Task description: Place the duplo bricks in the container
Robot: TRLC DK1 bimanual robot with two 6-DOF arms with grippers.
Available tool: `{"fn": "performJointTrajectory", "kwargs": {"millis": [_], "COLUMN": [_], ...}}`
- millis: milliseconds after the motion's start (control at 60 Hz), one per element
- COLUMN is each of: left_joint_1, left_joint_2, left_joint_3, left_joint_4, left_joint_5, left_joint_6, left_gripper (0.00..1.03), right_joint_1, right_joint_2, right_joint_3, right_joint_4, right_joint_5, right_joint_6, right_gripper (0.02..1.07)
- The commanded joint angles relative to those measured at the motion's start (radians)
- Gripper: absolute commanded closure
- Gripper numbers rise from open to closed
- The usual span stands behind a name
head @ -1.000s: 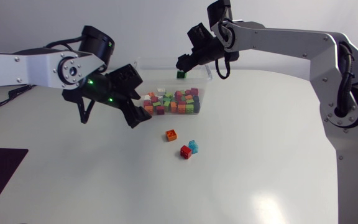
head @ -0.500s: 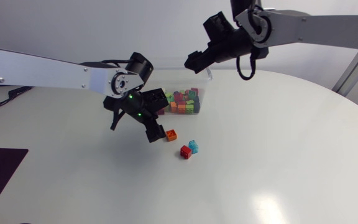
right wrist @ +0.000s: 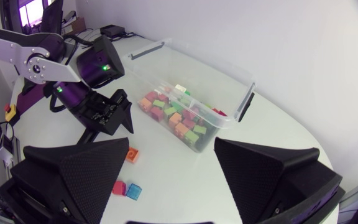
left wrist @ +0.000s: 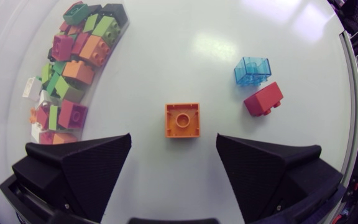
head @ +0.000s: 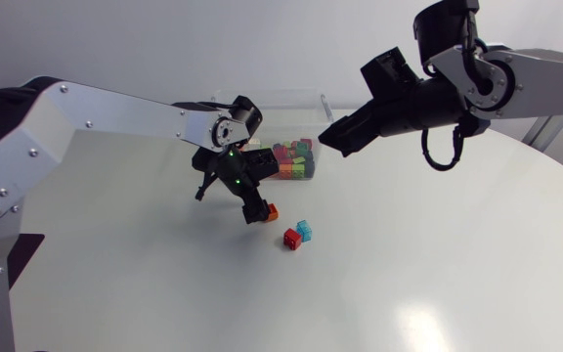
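The orange brick (left wrist: 182, 119) lies flat on the table (head: 409, 274), hollow side up, apart from everything else. It is your next pick. Your left gripper (left wrist: 173, 140) hangs over it with its fingers spread wide and nothing in them, one wedge to each side of the brick and neither touching it.

The brick sits a little ahead of the line between the fingertips. Nudge forward until it is centred, then come straight down. Keep the fingers square to two opposite flat faces, because a corner-to-corner pinch would probably twist it loose. Close only when the tips are down alongside the walls, not up on the rim.

Reading the head view as a clock with 12 at the far edge of the table, the red brick (left wrist: 263, 99) and the clear blue brick (left wrist: 252, 70) lie at about 4 o'clock from the orange one. They are just beside each other and near the outer finger. Don't sweep that way.

The container (right wrist: 246, 104), already holding many bricks, is at 12 o'clock. Lift clear of its wall before crossing over.

Your right gripper (right wrist: 171, 144) hovers at 3 o'clock from the container, wide open and empty. Hold it there.
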Motion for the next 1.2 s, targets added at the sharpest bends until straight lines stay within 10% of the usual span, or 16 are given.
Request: {"fn": "performJointTrajectory", "kwargs": {"millis": [0, 367, 600, 1183], "left_joint_1": [-0.013, -0.038, -0.044, -0.03], "left_joint_2": [0.046, 0.141, 0.158, 0.059], "left_joint_3": [0.042, 0.126, 0.138, 0.008], "left_joint_4": [-0.017, -0.061, -0.064, -0.053], "left_joint_5": [-0.01, -0.012, -0.012, -0.01], "left_joint_6": [0.014, -0.013, -0.036, -0.036], "left_gripper": [0.1, 0.23, 0.67, 0.7], "right_joint_1": [0.007, 0.062, 0.134, 0.212], "right_joint_2": [-0.044, -0.113, -0.054, 0.315], "right_joint_3": [-0.057, -0.212, -0.231, 0.001], "right_joint_4": [-0.002, -0.005, -0.055, -0.177], "right_joint_5": [-0.002, 0.019, 0.1, 0.292], "right_joint_6": [0.002, 0.029, 0.083, 0.194], "right_gripper": [0.08, 0.08, 0.08, 0.13]}}
